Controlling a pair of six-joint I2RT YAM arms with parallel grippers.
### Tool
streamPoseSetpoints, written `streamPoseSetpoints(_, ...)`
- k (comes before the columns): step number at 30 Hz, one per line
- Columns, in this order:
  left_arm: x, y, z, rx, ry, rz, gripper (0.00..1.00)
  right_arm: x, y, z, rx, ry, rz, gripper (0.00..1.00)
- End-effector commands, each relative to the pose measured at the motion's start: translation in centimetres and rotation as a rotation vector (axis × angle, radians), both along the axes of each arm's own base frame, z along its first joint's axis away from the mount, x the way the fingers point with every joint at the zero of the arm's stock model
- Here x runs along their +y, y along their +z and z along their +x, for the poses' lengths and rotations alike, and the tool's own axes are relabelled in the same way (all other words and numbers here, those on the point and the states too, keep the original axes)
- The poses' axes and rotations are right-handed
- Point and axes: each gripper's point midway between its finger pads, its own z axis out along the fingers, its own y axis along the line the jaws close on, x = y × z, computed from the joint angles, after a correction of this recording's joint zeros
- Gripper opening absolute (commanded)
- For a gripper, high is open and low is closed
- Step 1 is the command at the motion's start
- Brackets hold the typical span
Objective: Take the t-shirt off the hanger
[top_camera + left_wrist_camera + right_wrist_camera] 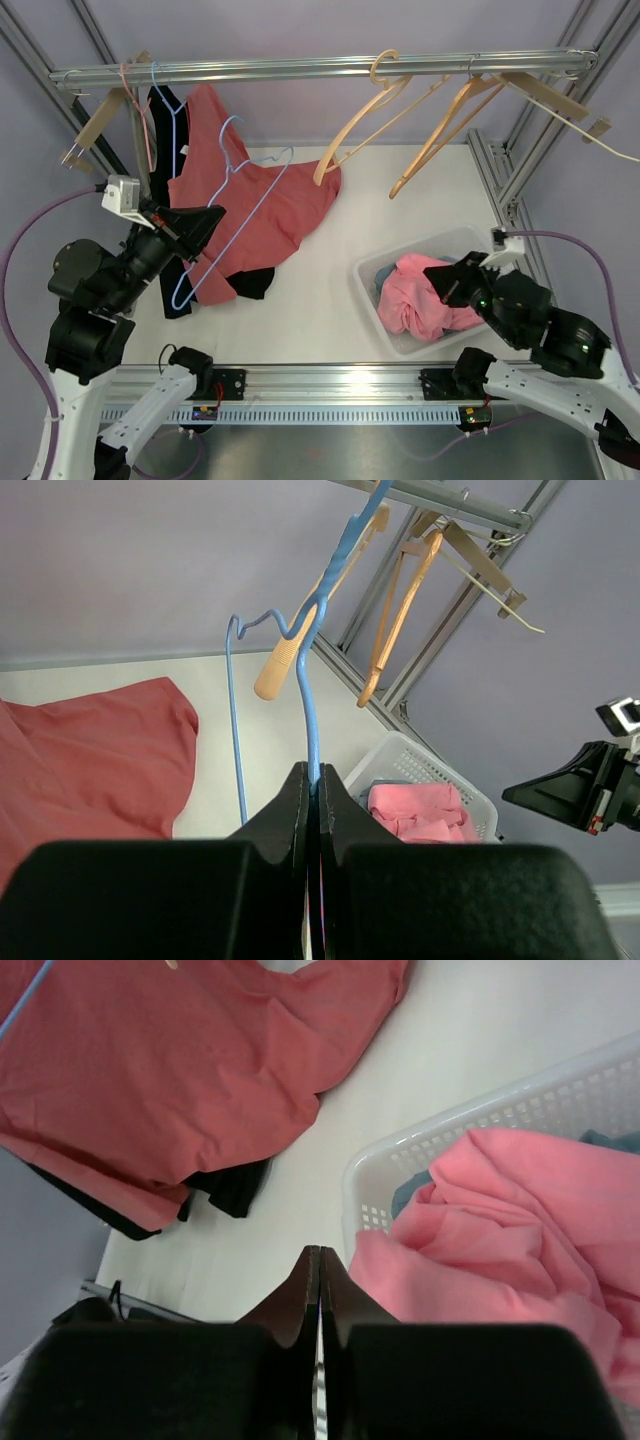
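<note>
The left gripper (318, 780) is clamped tight on the wire of one blue hanger (309, 720), raised over the left of the table (320, 300). The single red t-shirt (265, 205) lies there, spread flat, left of centre. The right gripper (320, 1255) is closed on nothing, raised over the one white basket (395, 1150) holding a pink garment (520, 1220); three wooden hangers (432, 137) hang on the right of the far rail (300, 67).
</note>
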Motion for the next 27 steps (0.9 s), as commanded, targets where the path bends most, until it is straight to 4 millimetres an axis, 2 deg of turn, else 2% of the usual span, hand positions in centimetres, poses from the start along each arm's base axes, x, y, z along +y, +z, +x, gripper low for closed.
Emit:
streamPoseSetpoints(1, -0.3, 2.0, 1.9, -0.05, 0.019, 0.0, 0.0, 3.7, -3.9, 1.7, 0.025, 0.068, -0.124, 0.0)
streamPoseSetpoints(3, -0.8, 2.4, 3.0, -0.039, 0.012, 0.011, 0.0, 5.5, -5.3, 2.9, 0.034, 0.069, -0.131, 0.0)
streamPoseSetpoints(4, -0.9, 2.5, 3.4, -0.038, 0.012, 0.019, 0.0, 5.8, -7.7, 3.5, 0.069, 0.044, -0.183, 0.0)
streamPoseSetpoints(6, -1.2, 3.4, 4.2, -0.05, 0.015, 0.024, 0.0, 5.9, -9.5, 4.1, 0.104, -0.002, -0.192, 0.0)
streamPoseSetpoints(7, -1.6, 3.0, 5.3, -0.03, 0.012, 0.036, 0.0, 5.6, -11.3, 4.2, 0.128, -0.027, -0.217, 0.0)
streamPoseSetpoints(8, -2.0, 2.9, 5.8, -0.023, 0.0, 0.043, 0.0, 5.6, -11.9, 4.3, 0.135, -0.039, -0.201, 0.0)
streamPoseSetpoints(11, -3.4, 3.5, 7.5, -0.024, -0.046, 0.03, 0.0, 4.1, -15.1, 3.5, 0.196, -0.109, -0.155, 0.0)
streamPoseSetpoints(12, -3.7, 3.8, 7.9, -0.029, -0.054, 0.024, 0.0, 3.5, -16.7, 3.1, 0.233, -0.141, -0.137, 0.0)
streamPoseSetpoints(14, -4.3, 4.2, 8.9, -0.041, -0.066, 0.009, 0.0, 2.9, -17.7, 2.5, 0.254, -0.158, -0.107, 0.01)
streamPoseSetpoints(16, -4.7, 4.9, 9.4, -0.049, -0.075, -0.007, 0.0, 2.8, -19.7, 1.7, 0.312, -0.153, -0.105, 0.06)
streamPoseSetpoints(18, -5.7, 4.6, 10.9, -0.028, -0.104, -0.007, 0.0, 3.1, -20.8, 1.3, 0.347, -0.148, -0.098, 0.09)
streamPoseSetpoints(19, -5.9, 5.4, 11.0, -0.033, -0.111, -0.021, 0.0, 3.2, -22.0, 1.0, 0.37, -0.138, -0.118, 0.12)
streamPoseSetpoints(20, -6.6, 4.7, 12.3, -0.007, -0.123, -0.018, 0.0, 3.4, -22.0, 1.3, 0.358, -0.137, -0.114, 0.18)
streamPoseSetpoints(21, -6.8, 4.7, 12.9, 0.002, -0.123, -0.021, 0.0, 3.4, -22.0, 1.3, 0.359, -0.137, -0.119, 0.19)
streamPoseSetpoints(23, -7.3, 5.1, 13.8, 0.0, -0.13, -0.024, 0.0, 3.3, -20.8, 1.9, 0.321, -0.145, -0.12, 0.23)
streamPoseSetpoints(25, -8.1, 4.6, 14.8, 0.014, -0.139, -0.019, 0.0, 3.4, -19.0, 2.3, 0.273, -0.127, -0.124, 0.31)
streamPoseSetpoints(26, -8.4, 5.1, 14.9, -0.009, -0.143, -0.022, 0.0, 3.5, -18.1, 2.3, 0.253, -0.118, -0.111, 0.37)
streamPoseSetpoints(27, -8.8, 4.8, 15.3, -0.003, -0.146, -0.019, 0.0, 3.7, -17.1, 2.5, 0.226, -0.098, -0.115, 0.49)
